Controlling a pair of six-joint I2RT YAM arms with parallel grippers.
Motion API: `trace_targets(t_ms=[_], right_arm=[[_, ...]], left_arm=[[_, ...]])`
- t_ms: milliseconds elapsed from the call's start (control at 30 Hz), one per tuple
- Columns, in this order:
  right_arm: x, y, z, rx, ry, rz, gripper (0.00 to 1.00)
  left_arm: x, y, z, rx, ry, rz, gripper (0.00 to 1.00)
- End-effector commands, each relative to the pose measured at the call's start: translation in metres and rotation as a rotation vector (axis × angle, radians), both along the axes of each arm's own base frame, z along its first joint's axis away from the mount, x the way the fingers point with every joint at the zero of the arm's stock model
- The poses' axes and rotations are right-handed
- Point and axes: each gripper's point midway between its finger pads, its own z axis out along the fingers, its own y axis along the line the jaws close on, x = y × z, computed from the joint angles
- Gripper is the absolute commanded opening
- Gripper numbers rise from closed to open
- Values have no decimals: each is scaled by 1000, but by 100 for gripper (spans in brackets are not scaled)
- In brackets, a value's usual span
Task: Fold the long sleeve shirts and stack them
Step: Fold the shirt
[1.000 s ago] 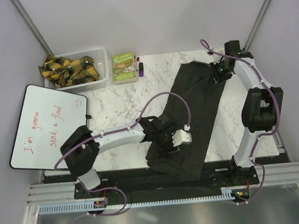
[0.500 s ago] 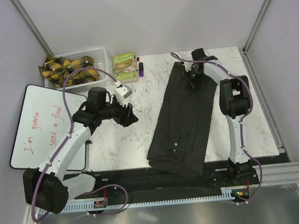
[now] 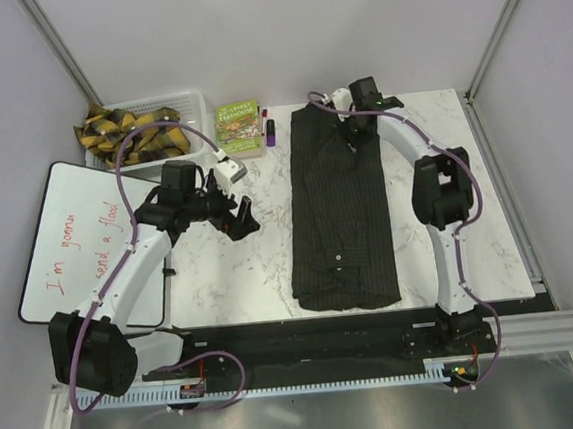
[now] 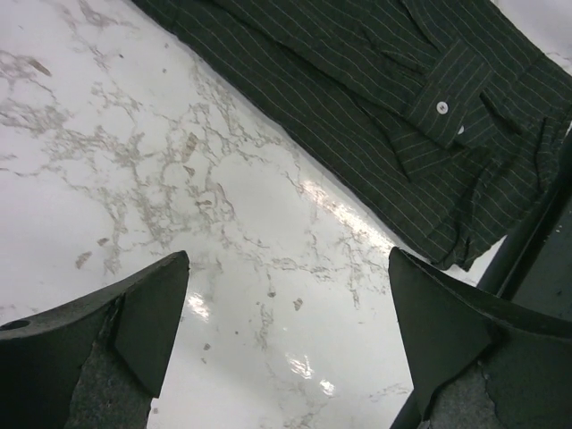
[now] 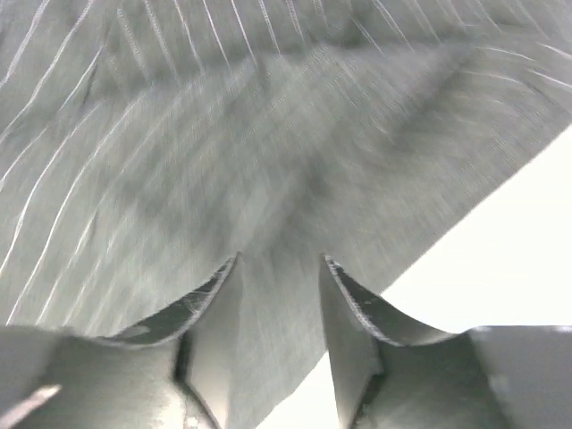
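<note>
I see the black-charcoal pinstriped long sleeve shirt point(image 3: 341, 210) lying as a long folded strip, right of centre on the white marble table point(image 3: 211, 271), reaching from far edge to near edge. Left gripper point(image 4: 286, 268): jaws spread wide over bare marble, apart from the cloth. Right gripper point(image 5: 280, 261): jaws partly spread above the shirt's far end.

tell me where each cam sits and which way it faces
top external: above and behind the robot, looking down on the table and the shirt; the left arm and right arm show.
left wrist: on the left arm, looking down at marble beside the shirt; the left gripper open at the bottom.
right wrist: on the right arm, close over striped cloth; the right gripper at the bottom.
shared: all three show the shirt.
</note>
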Motion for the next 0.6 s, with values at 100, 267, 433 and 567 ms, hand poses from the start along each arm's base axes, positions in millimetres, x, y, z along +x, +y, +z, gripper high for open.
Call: trace_targets(t_ms=[100,267,433,567], right_arm=[[-63,-45,198,113,-337,137,69],[-140,-29,221,148,-438,355,98],[-270,-11,134,57,-256,799,98],[-343,-24,65,-19,-257,989,95]], left_arm=[[18,-4,90,33,-425,-158,100],[-21,-30,90,11,-500,-449,100],[-80,-59,-9,136,-550,-749,100],[-110,-77,-48,119,-711,-852,98]])
